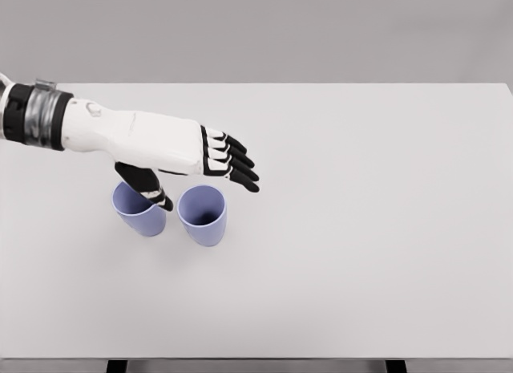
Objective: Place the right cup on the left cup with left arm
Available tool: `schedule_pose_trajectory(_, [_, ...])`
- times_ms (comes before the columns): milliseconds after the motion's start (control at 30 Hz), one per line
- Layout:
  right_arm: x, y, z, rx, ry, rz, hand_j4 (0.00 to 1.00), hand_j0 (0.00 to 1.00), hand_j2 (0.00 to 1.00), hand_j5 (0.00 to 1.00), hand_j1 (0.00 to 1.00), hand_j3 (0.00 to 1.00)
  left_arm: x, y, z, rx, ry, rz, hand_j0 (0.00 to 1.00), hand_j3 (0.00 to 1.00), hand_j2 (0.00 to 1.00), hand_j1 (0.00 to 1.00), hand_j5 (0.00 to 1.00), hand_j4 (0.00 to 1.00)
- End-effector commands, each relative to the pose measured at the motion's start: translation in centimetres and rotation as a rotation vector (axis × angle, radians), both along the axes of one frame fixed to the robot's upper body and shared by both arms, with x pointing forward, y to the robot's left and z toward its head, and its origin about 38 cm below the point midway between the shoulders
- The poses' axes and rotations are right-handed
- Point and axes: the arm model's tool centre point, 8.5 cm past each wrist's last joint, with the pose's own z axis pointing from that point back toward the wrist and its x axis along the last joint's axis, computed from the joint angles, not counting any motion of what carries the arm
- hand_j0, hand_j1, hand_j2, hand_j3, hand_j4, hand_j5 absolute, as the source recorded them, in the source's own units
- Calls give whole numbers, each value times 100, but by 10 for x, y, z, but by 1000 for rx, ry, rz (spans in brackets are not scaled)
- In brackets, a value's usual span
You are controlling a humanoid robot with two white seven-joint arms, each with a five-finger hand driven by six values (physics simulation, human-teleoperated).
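Hovering over the two cups, the left hand [210, 166] comes in from the far left with its fingers [237, 163] stretched out straight and lying close together, pointing right, while the thumb [149, 187] hangs down and apart from them; it grips nothing. The thumb's tip shows in front of the left cup [141, 215], at its rim, though whether it touches cannot be told. The right cup [203, 216], the one to be moved, stands upright on the white surface [377, 229] just beside its twin, a narrow gap between them, and lies below and a little nearer than the fingers. Both cups are pale lilac-blue, open-topped and taper toward the base; the right one's inside shows bare, and the left one's mouth is partly hidden by the thumb, so its contents cannot be fully checked. To do this step well, the hand should probably shift right and lower so that the thumb falls on one side of the right cup and the fingers on the other, without nudging the left cup, which stands close enough to be knocked. The right arm does not show.
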Motion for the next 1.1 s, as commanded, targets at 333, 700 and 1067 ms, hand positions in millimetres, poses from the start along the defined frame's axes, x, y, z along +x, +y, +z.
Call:
schedule_pose_trajectory(333, [0,0,0,0,1,0,100,100,100,100,100,100,-1,1,-17,56,1,2,95,95,95,95,95,95])
schedule_pose_trajectory(700, [0,0,0,0,1,0,100,100,100,100,100,100,0,3,-25,107,-40,2,98,98,98,98,98,98])
schedule_pose_trajectory(1067, [0,0,0,0,1,0,100,100,100,100,100,100,-1,-3,-38,134,-52,-16,98,98,98,98,98,98])
